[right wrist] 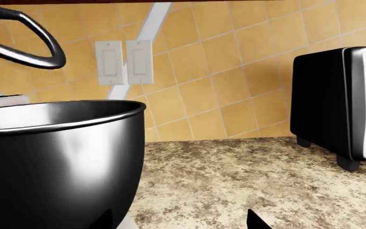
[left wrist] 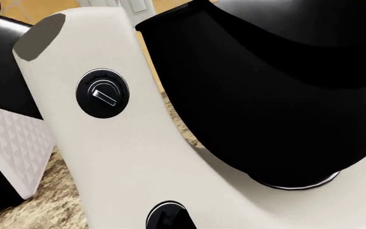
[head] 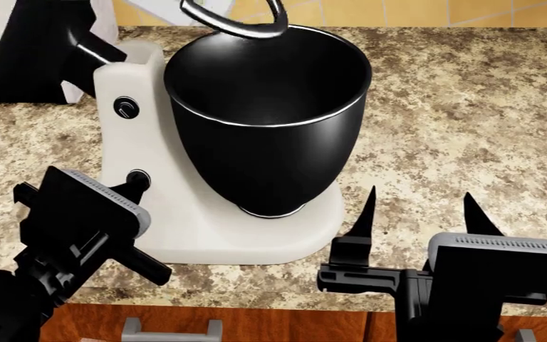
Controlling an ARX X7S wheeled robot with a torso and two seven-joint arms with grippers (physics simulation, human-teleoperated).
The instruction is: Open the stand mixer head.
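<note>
Right gripper [head: 416,214]: nearest, fingers spread apart, empty, above counter edge.
Left gripper [head: 112,214]: beside mixer base; finger spacing unclear.
Stand mixer head [head: 17,43]: tilted up to the left of black bowl [head: 268,107].

Stand mixer head [head: 26,43]: cream-white with black underside, tilted up and back, clear of bowl.

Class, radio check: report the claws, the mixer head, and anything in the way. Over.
Right claw open, empty, in front of the black bowl. Left claw beside the base column; jaws hidden. Mixer head tilted up, beater above bowl. Nothing in the way.
</note>
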